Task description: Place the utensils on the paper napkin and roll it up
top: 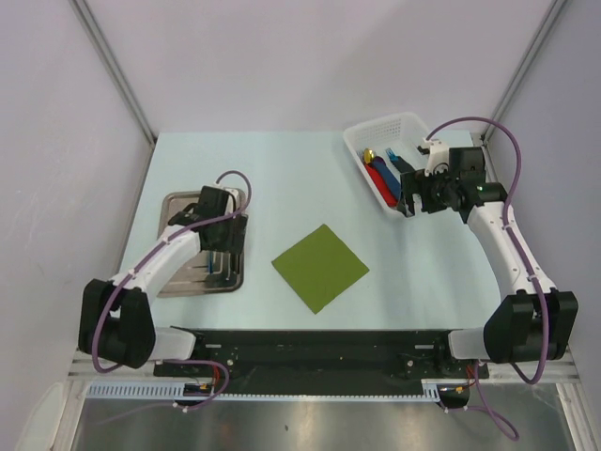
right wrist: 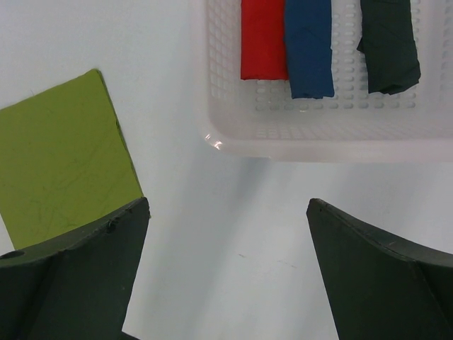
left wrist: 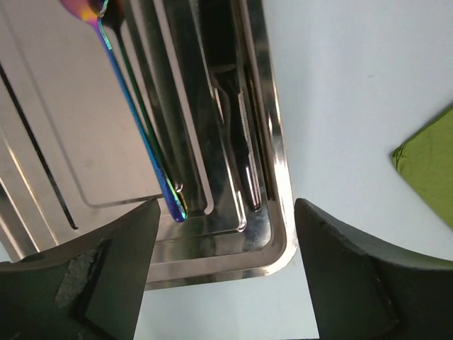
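Observation:
The olive-green paper napkin point(top: 319, 267) lies flat and bare on the table centre; it also shows in the right wrist view point(right wrist: 60, 159) and the left wrist view point(left wrist: 428, 166). The utensils lie in the silver tray point(top: 180, 278) at the left: an iridescent spoon point(left wrist: 141, 134) and a dark fork point(left wrist: 241, 142) beside it. My left gripper point(left wrist: 225, 237) is open and empty above the tray's near right corner point(left wrist: 279, 248); it also shows in the top view point(top: 225, 235). My right gripper point(right wrist: 226, 241) is open and empty over bare table between napkin and basket, as the top view point(top: 408, 200) also shows.
A white plastic basket point(top: 362, 141) stands at the back right, its rim point(right wrist: 318, 145) just ahead of my right gripper. It holds red point(right wrist: 263, 39), blue point(right wrist: 308, 46) and dark point(right wrist: 388, 42) rolled napkins. Grey walls close off the table's sides and back.

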Tool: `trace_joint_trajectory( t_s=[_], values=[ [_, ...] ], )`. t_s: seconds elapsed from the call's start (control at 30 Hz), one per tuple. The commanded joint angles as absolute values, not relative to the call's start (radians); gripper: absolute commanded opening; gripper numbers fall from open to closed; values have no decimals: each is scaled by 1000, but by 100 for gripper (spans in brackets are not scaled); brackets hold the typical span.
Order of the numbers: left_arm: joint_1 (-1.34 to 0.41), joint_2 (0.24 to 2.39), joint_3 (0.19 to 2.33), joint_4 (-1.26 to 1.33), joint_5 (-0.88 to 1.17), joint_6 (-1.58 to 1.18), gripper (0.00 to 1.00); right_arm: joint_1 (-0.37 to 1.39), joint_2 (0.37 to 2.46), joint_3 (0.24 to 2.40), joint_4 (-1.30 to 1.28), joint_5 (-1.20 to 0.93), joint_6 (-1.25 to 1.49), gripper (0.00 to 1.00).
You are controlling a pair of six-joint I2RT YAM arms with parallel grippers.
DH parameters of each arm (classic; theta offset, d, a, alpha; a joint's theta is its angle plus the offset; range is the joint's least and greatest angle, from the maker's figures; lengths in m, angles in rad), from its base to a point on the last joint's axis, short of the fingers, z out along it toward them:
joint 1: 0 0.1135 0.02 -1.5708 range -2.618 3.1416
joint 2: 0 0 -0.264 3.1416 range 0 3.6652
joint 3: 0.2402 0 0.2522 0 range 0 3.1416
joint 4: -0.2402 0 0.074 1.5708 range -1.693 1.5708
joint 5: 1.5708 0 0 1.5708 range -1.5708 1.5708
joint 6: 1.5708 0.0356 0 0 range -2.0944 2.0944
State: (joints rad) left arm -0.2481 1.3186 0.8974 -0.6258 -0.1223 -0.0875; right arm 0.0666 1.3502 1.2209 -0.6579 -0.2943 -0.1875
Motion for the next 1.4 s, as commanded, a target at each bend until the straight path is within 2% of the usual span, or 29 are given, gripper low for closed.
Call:
trace_joint_trajectory(
  t_s=[0.0,0.17,0.2,0.3,0.6,1.37],
  values=[
    [-296,1376,897,-552,-175,-117,77,71,1347,1226,-614,-261,-178,100],
    [-296,1459,931,-514,-192,-127,59,71,1341,1232,-626,-270,-172,100],
    [-296,1466,936,-503,-195,-133,52,74,1338,1232,-626,-270,-172,100],
    [-296,1499,939,-494,-215,-144,43,74,1339,1233,-632,-261,-175,100],
    [-295,1586,982,-480,-225,-161,38,72,1351,1236,-638,-253,-176,100],
    [-224,1770,1029,-457,-161,-204,35,58,1342,1262,-686,-222,-166,100]
  ],
)
